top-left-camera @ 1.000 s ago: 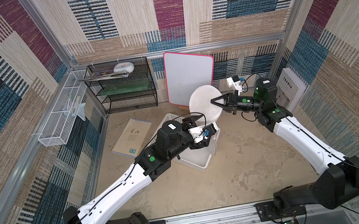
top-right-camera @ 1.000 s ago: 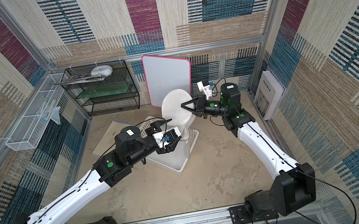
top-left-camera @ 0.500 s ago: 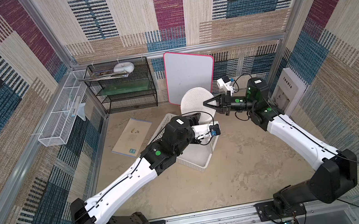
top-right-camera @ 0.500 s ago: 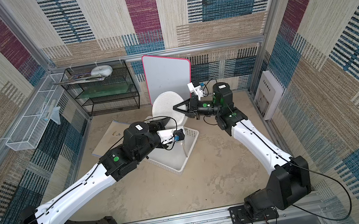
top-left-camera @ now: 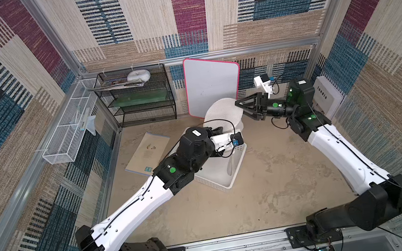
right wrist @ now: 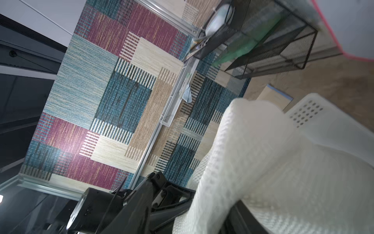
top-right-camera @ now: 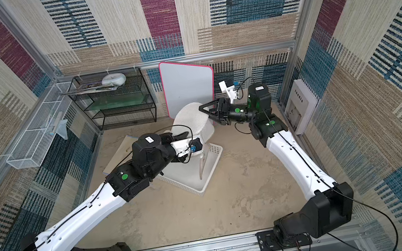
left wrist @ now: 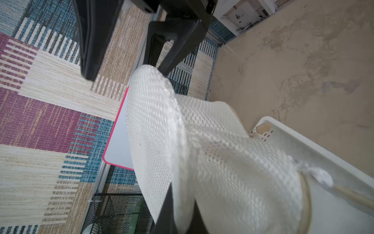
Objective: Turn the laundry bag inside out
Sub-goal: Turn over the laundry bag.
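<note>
Found the laundry bag held up over the far end of the white basket, between both hands. Saw the left hand clamped shut on the bag's near mesh side. Saw the right hand open, jaws spread at the bag's right rim, gripping nothing.

- Laundry bag: white mesh, standing upright over the far corner of the white basket.
- Left gripper: jaws closed low at the bag's near side.
- Right gripper: jaws spread, one fingertip at the bag's top rim.
- Whiteboard: pink-edged, leaning on the back wall behind the bag.
- Booklet: flat on the floor beside the basket.
</note>
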Motion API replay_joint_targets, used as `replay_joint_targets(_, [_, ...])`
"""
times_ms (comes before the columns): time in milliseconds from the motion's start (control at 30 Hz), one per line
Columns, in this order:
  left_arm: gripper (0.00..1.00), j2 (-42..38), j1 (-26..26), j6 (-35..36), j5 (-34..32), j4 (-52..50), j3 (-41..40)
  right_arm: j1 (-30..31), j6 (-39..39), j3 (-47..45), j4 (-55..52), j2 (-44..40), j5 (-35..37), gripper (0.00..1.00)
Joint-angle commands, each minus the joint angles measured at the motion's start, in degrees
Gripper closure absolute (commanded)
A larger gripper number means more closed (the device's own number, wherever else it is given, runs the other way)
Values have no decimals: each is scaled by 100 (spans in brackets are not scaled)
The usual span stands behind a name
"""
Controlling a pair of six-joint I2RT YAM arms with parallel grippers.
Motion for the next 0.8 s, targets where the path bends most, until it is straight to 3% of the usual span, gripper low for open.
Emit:
replay_joint_targets(0, [100,-123,325,-1074,944,-653,258,-159,-1667,2,-784,-367,965,40])
replay_joint_targets(167, [100,-255,906,-2030,2099,-977,440,-160,-3544,-1186,-91,-1497,2153,36])
replay_joint_targets(300, [100,-328,1275,-2555,2735,-989,443,-114,-4570,-1806,338,-1916,1824,35])
replay_joint_targets(467, [100,-483,1572,-3114,3286,-875,438,381,-7007,-2934,1015,-2372,1610,36])
replay_joint_targets(567, [100,-588,1643,-3252,3431,-822,435,764,-8435,-3667,1531,-2656,1885,35])
replay_joint_targets(700, [100,-684,1703,-3403,3590,-817,460,885,-8989,-4068,2152,-2737,2861,35])
replay_joint_targets(767, [100,-726,1716,-3480,3640,-788,446,881,-9293,-4187,2246,-2758,2985,35])
